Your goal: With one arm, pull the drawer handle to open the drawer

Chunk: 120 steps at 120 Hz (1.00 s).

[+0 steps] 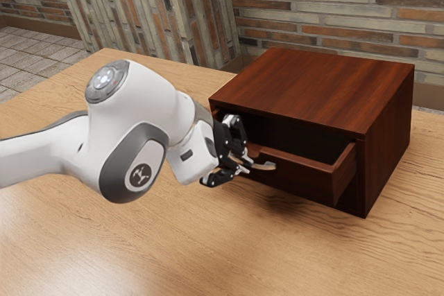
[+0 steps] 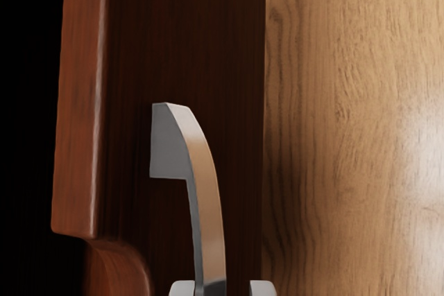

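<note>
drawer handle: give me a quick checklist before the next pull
1. gripper at the handle: ok
2. handle lined up with the hand in the wrist view: ok
3. drawer partly out of the cabinet: ok
4. cabinet sitting flat on the table: ok
5. travel left in the drawer: cannot tell

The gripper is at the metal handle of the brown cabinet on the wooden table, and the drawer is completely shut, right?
Not quite. The drawer is not shut: the exterior view shows it pulled partly out of the cabinet. The rest holds: the gripper is at the metal handle, and the cabinet stands on the wooden table.
</note>
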### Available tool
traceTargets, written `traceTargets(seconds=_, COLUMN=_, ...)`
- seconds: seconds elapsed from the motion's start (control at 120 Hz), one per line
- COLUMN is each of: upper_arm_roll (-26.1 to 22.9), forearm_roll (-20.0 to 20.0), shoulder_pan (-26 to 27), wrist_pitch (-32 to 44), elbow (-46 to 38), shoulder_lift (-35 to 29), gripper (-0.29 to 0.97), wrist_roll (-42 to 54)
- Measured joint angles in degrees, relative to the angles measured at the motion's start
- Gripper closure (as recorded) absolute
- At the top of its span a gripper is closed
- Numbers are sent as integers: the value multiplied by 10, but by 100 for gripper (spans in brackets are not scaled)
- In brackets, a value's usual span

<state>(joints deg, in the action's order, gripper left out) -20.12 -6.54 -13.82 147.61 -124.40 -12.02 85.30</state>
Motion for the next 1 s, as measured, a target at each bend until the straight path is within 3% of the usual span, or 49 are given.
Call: traceTargets(seconds=1.0, upper_arm_roll=-2, forearm_roll=-15, shoulder_pan=5, wrist_pitch=-7, elbow=-81, shoulder_lift=-94, gripper=69, wrist_roll=0)
